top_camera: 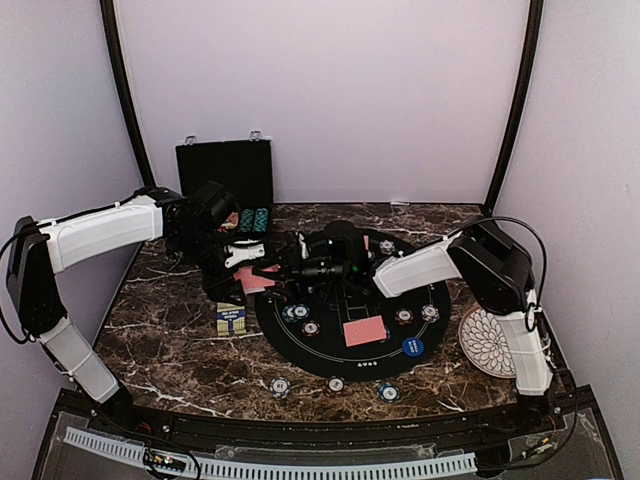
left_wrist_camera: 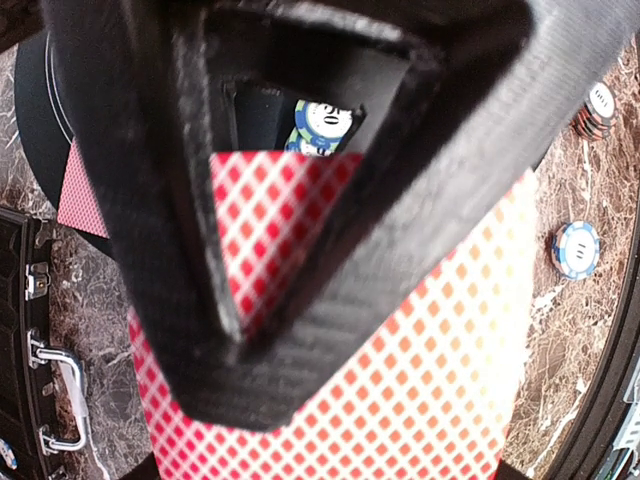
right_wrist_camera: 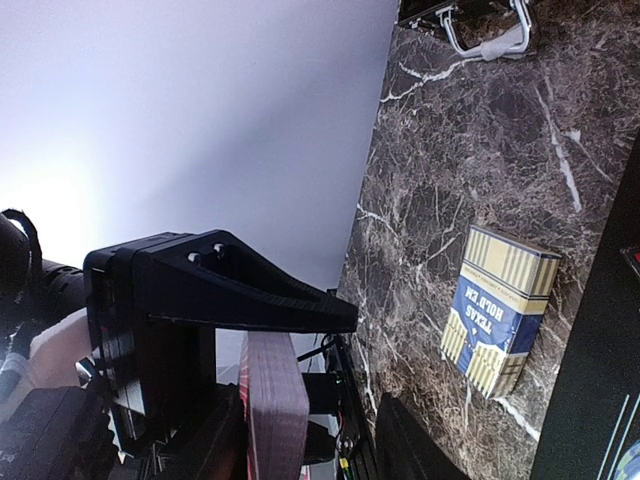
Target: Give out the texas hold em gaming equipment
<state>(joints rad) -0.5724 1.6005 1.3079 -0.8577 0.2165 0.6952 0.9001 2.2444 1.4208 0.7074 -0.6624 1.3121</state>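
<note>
Left end effector point(top_camera: 245, 264) clenched on deck of red-backed cards point(left_wrist_camera: 420, 380), at left edge of round black mat point(top_camera: 312, 352), seemingly raised off tabletop. Right end effector point(top_camera: 300, 268) just beside deck, over mat; it is partly open. We judge step: take top card off deck for next place. We advise: left should hold deck level and firm; right should pinch only top card by edge and slide it sideways, so rest does not fan or drop on chips point(top_camera: 291, 312) on left part of mat
</note>
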